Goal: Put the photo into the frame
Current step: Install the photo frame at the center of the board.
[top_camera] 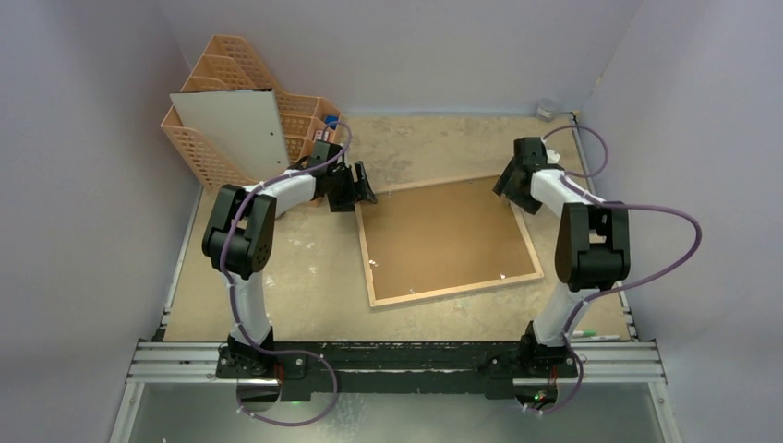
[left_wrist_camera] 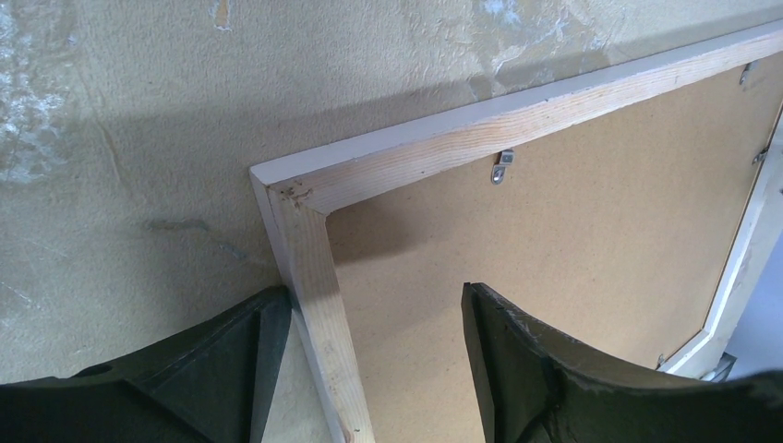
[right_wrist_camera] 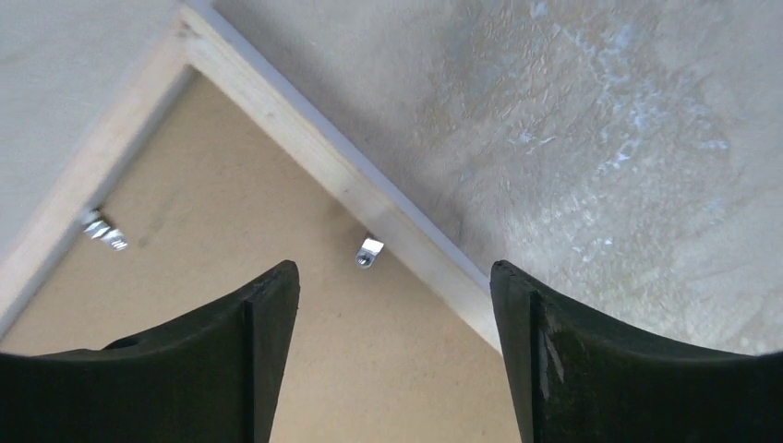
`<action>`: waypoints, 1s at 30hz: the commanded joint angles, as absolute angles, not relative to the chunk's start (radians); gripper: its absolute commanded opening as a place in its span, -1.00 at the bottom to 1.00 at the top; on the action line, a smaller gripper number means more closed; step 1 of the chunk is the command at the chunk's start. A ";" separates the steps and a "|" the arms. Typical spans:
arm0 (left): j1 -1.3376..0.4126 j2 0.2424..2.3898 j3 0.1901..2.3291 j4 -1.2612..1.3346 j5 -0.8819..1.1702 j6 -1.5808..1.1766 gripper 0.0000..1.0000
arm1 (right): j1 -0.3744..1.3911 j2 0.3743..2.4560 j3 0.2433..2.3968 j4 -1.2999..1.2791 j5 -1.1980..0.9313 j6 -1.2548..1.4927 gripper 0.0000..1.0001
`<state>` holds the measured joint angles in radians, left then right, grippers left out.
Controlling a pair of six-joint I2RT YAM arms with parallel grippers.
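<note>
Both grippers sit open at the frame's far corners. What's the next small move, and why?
Probably lower the left gripper and close on the frame's wooden side rail to steady it. Its open fingers straddle that rail near the corner. The frame lies face down with the brown backing board in it and metal tabs reaching over the board, so that likely needs freeing first.

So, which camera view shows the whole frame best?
The top external view: all four sides of the frame show there, lying flat on the table with the brown backing board facing up. Each wrist view shows only part of the wooden frame, some board and small metal clips.
</note>
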<state>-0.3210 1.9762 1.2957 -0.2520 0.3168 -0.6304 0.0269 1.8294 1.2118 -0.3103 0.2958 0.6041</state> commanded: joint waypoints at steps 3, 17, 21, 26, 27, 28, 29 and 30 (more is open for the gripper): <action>-0.327 1.909 1.295 -0.285 0.311 -0.604 0.43 | 0.054 1.652 1.263 -0.305 0.221 0.564 0.56; -0.327 1.739 1.055 -0.252 0.334 -0.650 0.24 | 0.487 1.740 1.108 0.106 -0.548 0.475 -0.10; -0.327 1.751 0.999 -0.165 0.414 -0.671 0.11 | 0.539 1.770 1.073 0.128 -0.647 0.419 -0.07; -0.327 1.789 0.995 -0.154 0.419 -0.680 -0.11 | 0.598 1.817 1.069 0.125 -0.665 0.374 -0.06; -0.327 1.795 0.995 -0.154 0.419 -0.682 -0.16 | 0.609 1.830 1.070 0.128 -0.660 0.374 -0.06; -0.327 1.799 0.995 -0.153 0.418 -0.682 -0.19 | 0.617 1.843 1.070 0.131 -0.653 0.372 -0.07; -0.327 1.803 0.994 -0.153 0.417 -0.683 -0.23 | 0.625 1.856 1.072 0.136 -0.647 0.374 -0.08; -0.327 1.804 0.991 -0.155 0.411 -0.681 -0.26 | 0.631 1.870 1.074 0.139 -0.645 0.376 -0.09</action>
<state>-0.3229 1.7885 0.9962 -0.2012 0.3923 -0.6708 0.6006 1.8267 1.0710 0.1013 -0.6106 0.4099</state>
